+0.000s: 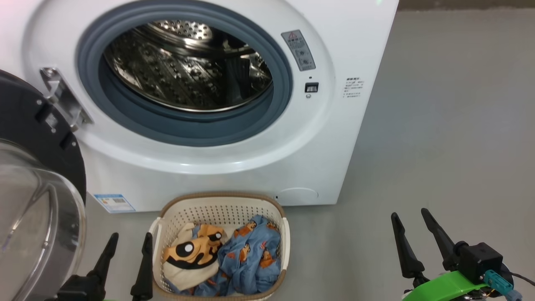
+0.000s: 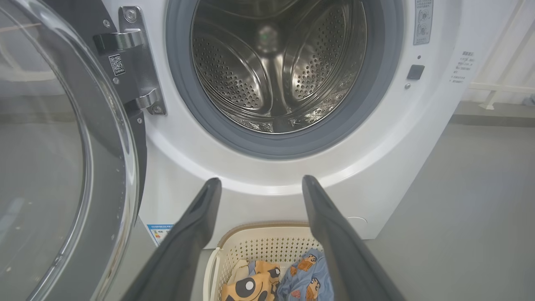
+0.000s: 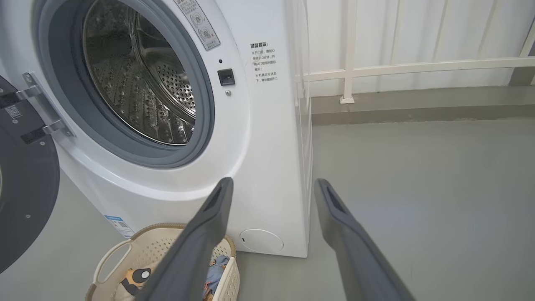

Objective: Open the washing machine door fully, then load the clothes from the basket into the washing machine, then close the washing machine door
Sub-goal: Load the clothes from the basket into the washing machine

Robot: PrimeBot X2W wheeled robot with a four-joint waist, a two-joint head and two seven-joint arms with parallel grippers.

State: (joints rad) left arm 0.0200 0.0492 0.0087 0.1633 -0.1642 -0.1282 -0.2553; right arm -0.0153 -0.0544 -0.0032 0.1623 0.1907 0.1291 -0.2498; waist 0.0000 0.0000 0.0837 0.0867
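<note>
My left gripper (image 1: 130,236) n right gripper (image 1: 408,213) are both spread wide w/ nothing in em — left just beside the basket (image 1: 221,198), right well off to its right — basket's on the floor (image 1: 439,146) in front of the washing machine (image 1: 334,125) w/ 2 clothes (image 1: 234,255) inside, washing machine door (image 1: 37,167) swung open on my left.

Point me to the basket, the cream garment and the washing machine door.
basket (image 1: 217,215), head view: perforated back wall, inside.
cream garment (image 1: 194,248), head view: the orange-black face print.
washing machine door (image 1: 25,117), head view: black inner frame above the glass bowl.
</note>
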